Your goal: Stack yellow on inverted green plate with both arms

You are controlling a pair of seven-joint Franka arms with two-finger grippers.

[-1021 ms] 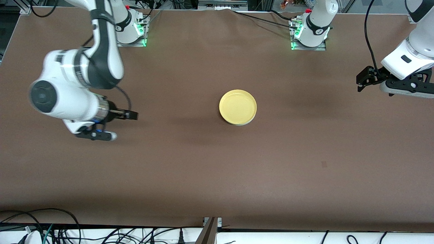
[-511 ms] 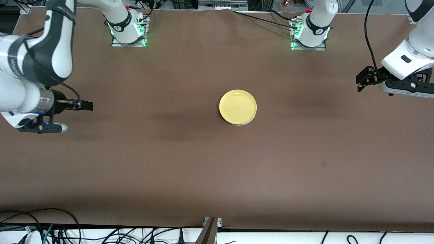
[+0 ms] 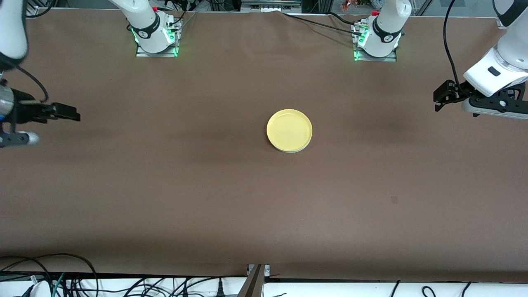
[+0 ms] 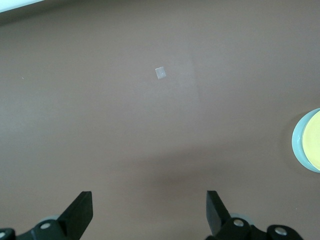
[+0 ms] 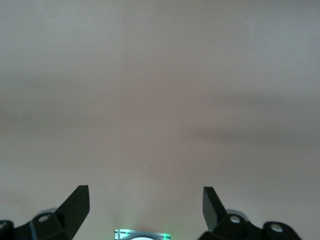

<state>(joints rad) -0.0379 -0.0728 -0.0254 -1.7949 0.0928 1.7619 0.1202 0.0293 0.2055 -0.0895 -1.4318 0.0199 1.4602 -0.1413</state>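
**A:** Start at the right arm's end of the table. What is there?

**B:** The right gripper hangs over bare brown table at about nine o'clock from the plates, well apart from them. Its jaws are spread wide with nothing between them; the right wrist view shows both fingers apart over plain tabletop.

**A:** And its base?

**B:** The right arm's base stands at roughly eleven o'clock from the plates, at the table's edge farthest from the front camera, green lights glowing on it.

**A:** Now the middle.

**B:** The yellow sits rim up near the table's centre. It rests on the green plate, of which only a thin pale sliver peeks out at the six o'clock edge in the front view. In the left wrist view the same pale rim rings the yellow disc.

**A:** Is the green one upside down?

**B:** I cannot tell; too little of it shows.

**A:** Then the left arm's end.

**B:** The left arm's base is at about one o'clock from the stack. The left gripper hovers over the table at about three o'clock, well apart from the plates, jaws released and empty. A small pale square mark lies on the tabletop in its wrist view.
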